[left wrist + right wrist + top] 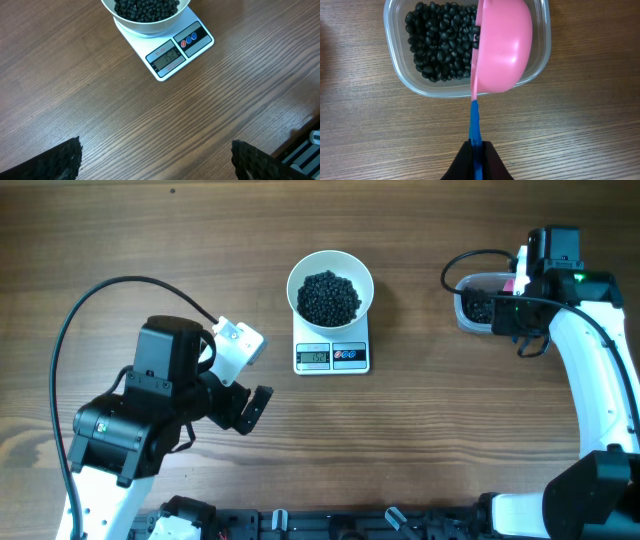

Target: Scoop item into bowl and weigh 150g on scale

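The white bowl (330, 285) stands on the scale (331, 356) at the table's middle, holding a dark pile of the item (330, 297). The left wrist view shows that bowl (150, 25), the scale's display (166, 58) and bare wood between my left gripper's (156, 160) wide-apart fingers (65, 160). My left gripper (250, 408) is open, left of the scale and nearer the table's front. My right gripper (477, 145) is shut on the blue handle (475, 122) of a pink scoop (502, 47). The scoop is tipped on its side over a clear tub (400, 80) with more of the item (437, 45).
The clear tub (475, 305) sits at the far right of the table, under my right gripper (517, 298). A black cable (100, 295) loops over the table behind the left arm. Bare wood lies between the scale and the tub.
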